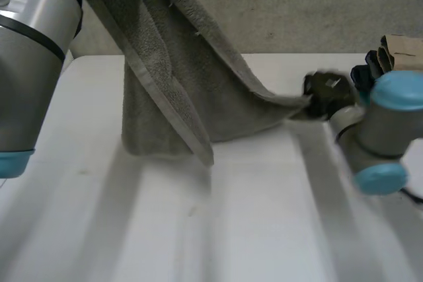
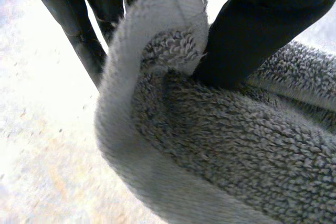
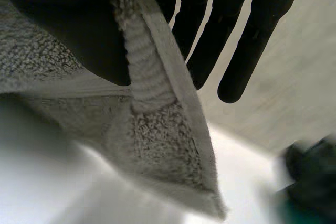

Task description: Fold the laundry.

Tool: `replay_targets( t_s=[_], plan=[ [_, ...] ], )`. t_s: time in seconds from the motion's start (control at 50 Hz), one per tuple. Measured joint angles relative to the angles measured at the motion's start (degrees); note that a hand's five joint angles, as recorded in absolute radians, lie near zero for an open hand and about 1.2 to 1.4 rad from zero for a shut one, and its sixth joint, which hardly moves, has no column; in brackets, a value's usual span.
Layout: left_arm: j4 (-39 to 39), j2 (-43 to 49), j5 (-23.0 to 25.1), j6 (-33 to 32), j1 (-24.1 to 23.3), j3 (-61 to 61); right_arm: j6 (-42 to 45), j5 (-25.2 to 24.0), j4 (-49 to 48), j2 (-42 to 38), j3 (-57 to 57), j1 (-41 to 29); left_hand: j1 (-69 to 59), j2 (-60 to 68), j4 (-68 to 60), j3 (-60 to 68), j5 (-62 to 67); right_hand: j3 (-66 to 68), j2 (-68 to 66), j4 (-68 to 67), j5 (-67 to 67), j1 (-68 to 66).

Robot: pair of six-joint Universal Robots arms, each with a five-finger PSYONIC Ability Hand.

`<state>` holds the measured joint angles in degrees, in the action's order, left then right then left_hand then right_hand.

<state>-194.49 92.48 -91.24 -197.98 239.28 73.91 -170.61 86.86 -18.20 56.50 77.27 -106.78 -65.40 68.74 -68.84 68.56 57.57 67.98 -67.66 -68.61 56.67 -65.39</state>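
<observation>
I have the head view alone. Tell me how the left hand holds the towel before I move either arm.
Observer: The left wrist view shows the left hand pinching the towel at its hemmed edge, with the thumb on one face and the fingers behind the other.
Operator: Now report the right hand's grip.
Observer: In the right wrist view the right hand pinches a hemmed edge too, thumb pressing the cloth against straight fingers.
Operator: Say what lies past that grip.
Observer: Beyond the thumb the towel runs on to a free corner that hangs loose, held by nothing.
</observation>
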Motion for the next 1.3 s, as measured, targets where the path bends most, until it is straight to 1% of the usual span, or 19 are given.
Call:
replay_targets(
  t_s=[0.04,0.1,0.18,0.2,0.34,0.44,0.54,0.6,0.62,0.64,0.66,0.74,0.78,0.84,0.9,0.98,1.04,1.14,1.3],
  plan=[
    [1.22,-0.12,0.05,-0.07,1.87,0.58,2.46,-1.25,0.93,3.69,0.79,1.80,0.00,0.00,0.00,0.00,0.01,0.00,0.00,0.00,0.00,0.00],
    [4.36,-0.30,0.45,-0.13,6.39,2.01,9.26,-5.62,6.28,11.05,1.56,6.06,0.00,0.00,0.00,0.00,0.01,0.00,0.00,-0.01,0.00,0.00],
    [8.24,-0.27,1.49,-0.14,10.69,3.48,16.90,-10.26,15.34,16.80,0.19,9.41,0.00,0.00,0.00,0.00,0.00,0.18,0.00,-0.03,0.00,0.00],
    [10.92,-0.10,2.63,-0.14,12.90,4.37,20.84,-12.05,21.19,19.64,-1.66,10.59,0.00,0.00,0.00,0.00,0.00,0.20,0.00,-0.05,0.00,0.00],
    [19.68,1.87,6.81,-0.86,16.87,6.14,28.50,-14.03,38.46,27.71,-9.50,12.16,0.00,0.00,0.00,0.00,0.00,0.20,0.00,-0.05,0.00,0.00],
    [23.50,5.57,8.06,-3.37,17.30,6.31,31.99,-13.74,45.69,26.14,-12.08,12.23,0.00,0.00,0.00,0.00,0.00,0.20,0.00,-0.06,0.00,0.00],
    [23.77,12.42,8.14,-7.56,17.32,4.77,36.61,-10.97,47.90,18.25,-13.43,10.68,0.00,0.00,0.00,0.00,0.00,0.20,0.00,-0.06,0.00,0.00],
    [21.63,17.15,8.05,-9.90,17.66,2.21,37.92,-7.81,46.60,12.72,-15.50,9.66,0.00,0.00,0.00,0.00,0.00,0.20,0.00,-0.06,0.00,0.00],
    [21.63,17.15,8.05,-9.90,17.66,2.21,37.92,-7.81,46.60,12.72,-15.50,9.66,0.00,0.00,0.00,0.00,0.00,0.20,0.00,-0.06,0.00,0.00],
    [18.29,20.87,8.00,-11.32,18.21,-0.87,38.14,-4.94,43.80,8.36,-18.21,8.92,0.00,0.00,-0.01,0.00,0.00,0.20,0.00,-0.06,0.00,0.00],
    [17.21,21.78,7.99,-11.61,18.36,-1.79,38.13,-4.69,43.47,8.00,-18.47,8.85,0.00,0.00,-0.01,0.00,0.00,0.20,0.00,-0.06,0.00,0.00],
    [6.54,27.24,8.33,-12.62,19.21,-9.51,36.49,-0.43,32.66,1.78,-24.89,6.96,0.00,0.01,-0.01,0.00,0.01,0.21,0.00,-0.07,0.01,0.00],
    [1.13,28.87,8.80,-12.64,19.43,-12.92,34.88,0.52,26.16,0.56,-27.14,6.07,0.00,0.01,-0.01,0.00,0.00,0.22,0.00,-0.07,0.01,0.00],
    [-10.92,31.29,10.25,-12.09,19.68,-19.88,30.27,1.71,9.67,0.19,-30.27,4.53,0.00,0.01,-0.01,0.00,0.00,0.26,0.00,-0.07,0.31,0.00],
    [-19.39,32.55,11.23,-10.66,19.50,-24.83,26.78,2.12,-3.49,1.01,-31.17,3.67,0.00,0.01,-0.01,0.00,0.03,0.27,0.00,-0.07,0.99,0.00],
    [-25.54,33.56,11.76,-7.82,19.21,-28.96,24.31,2.15,-13.67,1.55,-31.30,2.42,0.00,0.01,-0.01,0.00,0.31,0.27,0.00,-0.07,1.44,0.00],
    [-27.00,33.86,11.62,-5.95,19.16,-29.74,23.67,1.92,-15.66,1.02,-30.87,1.51,0.00,0.01,-0.01,0.00,0.44,0.27,0.00,-0.07,1.55,0.00],
    [-27.16,34.00,10.90,-4.30,19.44,-27.04,23.38,1.37,-14.22,-0.50,-28.41,0.61,0.00,0.01,-0.01,0.00,0.44,0.28,0.00,-0.08,1.56,0.00],
    [-26.36,34.10,11.28,-4.68,19.70,-14.24,23.51,-0.67,-9.75,-4.62,-21.64,0.53,0.00,0.03,-0.01,0.00,0.45,0.29,0.00,-0.17,1.56,0.00]
  ],
)
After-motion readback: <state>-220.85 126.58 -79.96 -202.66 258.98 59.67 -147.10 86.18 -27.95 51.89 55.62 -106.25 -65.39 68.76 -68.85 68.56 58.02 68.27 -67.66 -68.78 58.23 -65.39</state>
